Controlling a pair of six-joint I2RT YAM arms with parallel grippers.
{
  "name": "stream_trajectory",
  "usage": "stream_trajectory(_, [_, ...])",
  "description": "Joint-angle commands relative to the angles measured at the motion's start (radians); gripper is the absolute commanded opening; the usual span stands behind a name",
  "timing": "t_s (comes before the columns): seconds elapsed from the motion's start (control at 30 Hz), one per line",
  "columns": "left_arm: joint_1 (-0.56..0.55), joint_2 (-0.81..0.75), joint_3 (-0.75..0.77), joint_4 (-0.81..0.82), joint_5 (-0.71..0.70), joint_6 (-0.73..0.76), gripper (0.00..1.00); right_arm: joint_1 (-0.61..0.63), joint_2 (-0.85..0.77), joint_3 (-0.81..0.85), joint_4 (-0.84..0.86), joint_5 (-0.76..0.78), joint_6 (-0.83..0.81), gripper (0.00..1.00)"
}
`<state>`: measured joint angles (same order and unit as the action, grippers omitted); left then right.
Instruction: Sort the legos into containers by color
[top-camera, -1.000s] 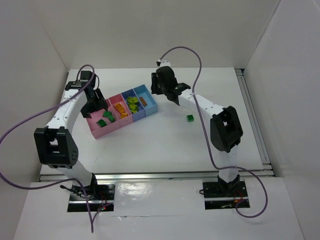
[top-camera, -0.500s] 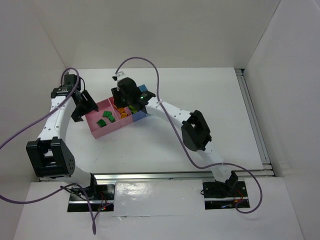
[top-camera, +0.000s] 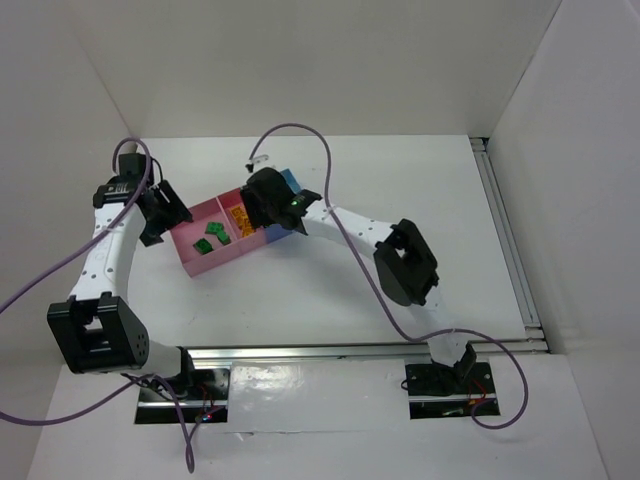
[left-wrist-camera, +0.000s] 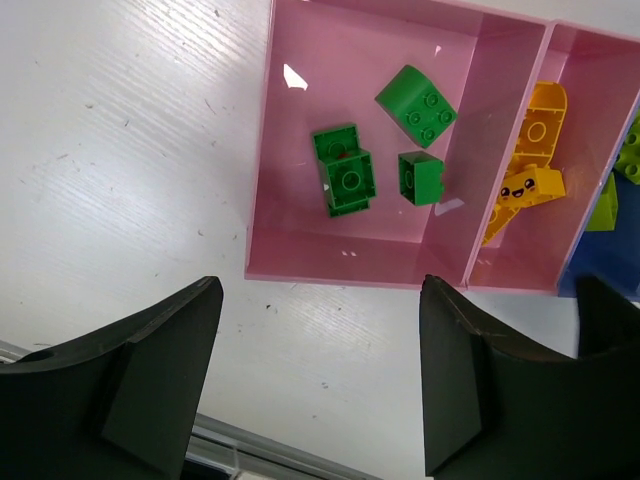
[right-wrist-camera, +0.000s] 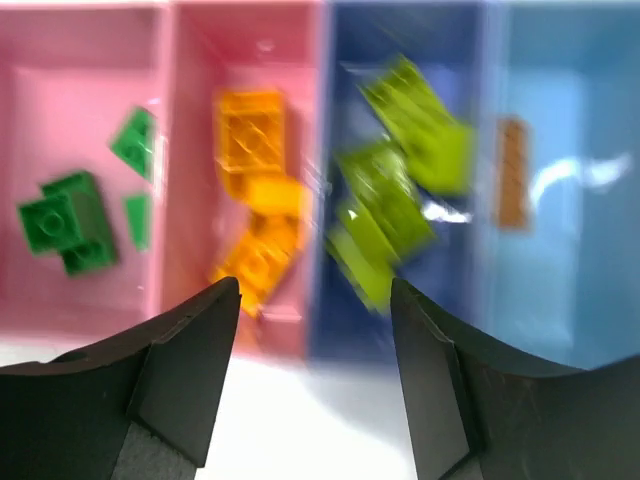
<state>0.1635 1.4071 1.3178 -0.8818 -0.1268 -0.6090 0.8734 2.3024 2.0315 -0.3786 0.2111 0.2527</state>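
Fingers (left-wrist-camera: 150, 380) of your left gripper (left-wrist-camera: 320, 295) and right gripper (right-wrist-camera: 315, 290) stand apart, empty. Expect legos (left-wrist-camera: 345, 180) light, rigid, slick; pinch opposite flat sides, not studs.

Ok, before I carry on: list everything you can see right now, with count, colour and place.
Table: one, white, under everything.
Bins: four joined in a row; two pink, one dark blue, one light blue.
Dark green bricks: three, in the end pink bin.
Orange bricks: about three, piled in the second pink bin.
Lime bricks: about three, blurred, in the dark blue bin.
Brown-orange piece: one, thin, in the light blue bin.
Cables: two, purple, one per arm.
Left gripper: open, empty, beside the end pink bin.
Right gripper: open, empty, over the row.
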Motion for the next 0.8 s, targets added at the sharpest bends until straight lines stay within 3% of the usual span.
stream_trajectory(0.0, [0.007,-0.028,-0.008,0.021,0.022,0.009,0.81,-0.046,-0.251,-0.212,0.112,0.168,0.063,0.68])
stream_trajectory(0.17, [-0.019,-0.065,-0.017,0.061,0.023,0.034,0.81,-0.187,-0.502,-0.511,0.046,0.267,0.178,0.76])
stream_trajectory(0.23, [-0.028,-0.076,-0.037,0.070,0.012,0.044,0.81,-0.264,-0.541,-0.631,-0.029,0.245,0.212,0.85])
stream_trajectory(0.33, [-0.028,-0.076,-0.037,0.070,0.023,0.045,0.81,-0.329,-0.566,-0.764,-0.100,0.197,0.234,0.90])
stream_trajectory(0.67, [-0.047,-0.017,-0.019,0.070,0.055,0.045,0.81,-0.441,-0.482,-0.863,-0.097,0.151,0.195,0.93])
stream_trajectory(0.77, [-0.056,-0.008,-0.019,0.070,0.055,0.045,0.81,-0.450,-0.459,-0.863,-0.060,0.169,0.184,0.88])
